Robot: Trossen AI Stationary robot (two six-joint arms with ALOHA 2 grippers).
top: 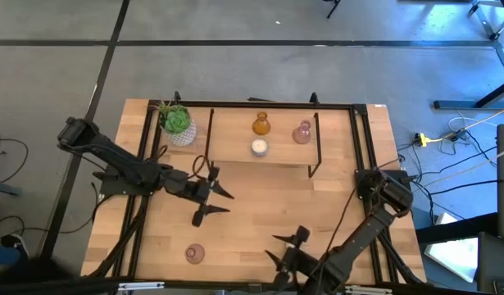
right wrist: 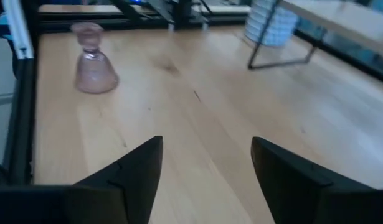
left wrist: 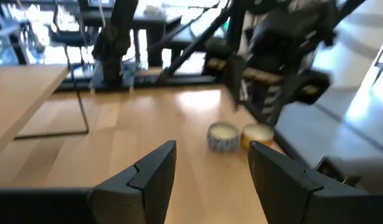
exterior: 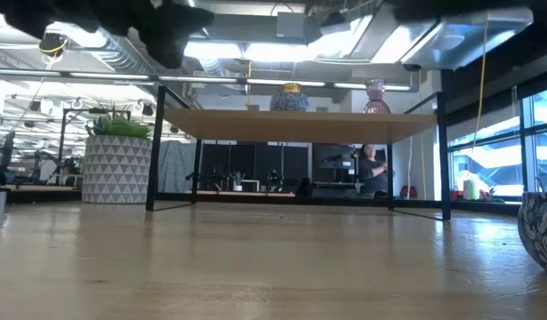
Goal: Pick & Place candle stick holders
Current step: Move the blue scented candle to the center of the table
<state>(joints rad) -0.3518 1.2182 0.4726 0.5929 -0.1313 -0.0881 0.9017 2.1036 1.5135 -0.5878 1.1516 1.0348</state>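
Grippers both gape empty as we watch: left gripper [top: 209,193] mid-table, right gripper [top: 286,248] near the front edge, one pink candle stick holder [top: 194,254] standing front-left, well apart from both.

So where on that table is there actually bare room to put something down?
The widest bare wood lies mid-table, between the left gripper, the pink holder near the front edge and the right gripper. The raised shelf is busier: the amber holder, white votive and another pink holder share it.
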